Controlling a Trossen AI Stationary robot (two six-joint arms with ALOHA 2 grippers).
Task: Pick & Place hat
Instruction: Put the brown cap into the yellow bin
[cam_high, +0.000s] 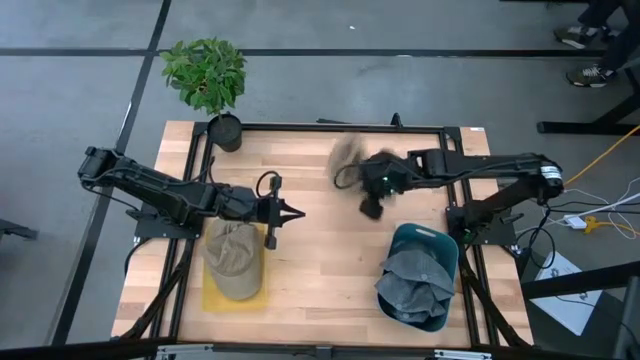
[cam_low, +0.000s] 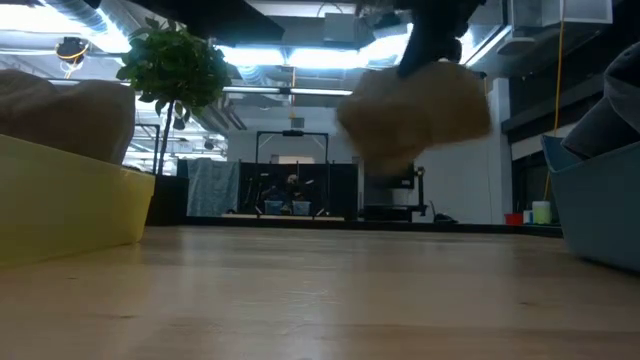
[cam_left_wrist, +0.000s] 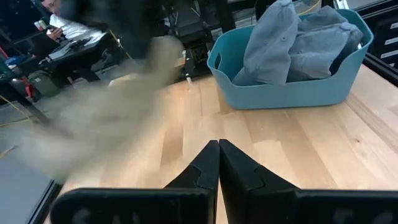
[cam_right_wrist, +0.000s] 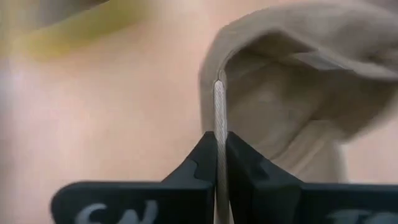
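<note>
A tan hat (cam_high: 348, 156) hangs in the air over the table's far middle, blurred, with my right gripper (cam_right_wrist: 219, 144) shut on it. In the low view this hat (cam_low: 415, 108) is well above the tabletop. A second tan hat (cam_high: 232, 258) lies on a yellow tray (cam_high: 212, 298) at the near left. My left gripper (cam_high: 292, 212) stands shut and empty just beyond that tray, pointing toward the table's middle. A blue basket (cam_high: 448, 250) at the near right holds grey hats (cam_high: 412, 285). My right gripper pinches a thin edge of the tan hat (cam_right_wrist: 219, 102) between its two fingers; the edge runs along the line of the fingers. The fingers slant downward, coming from the table's right. The hat's hollow body (cam_right_wrist: 292, 93) hangs beyond the fingers, lifted clear of the table.
A potted plant (cam_high: 206, 75) stands at the table's far left corner. Bare wood (cam_high: 320, 280) lies between the yellow tray and the blue basket. The room behind shows racks and a seated person (cam_left_wrist: 62, 25).
</note>
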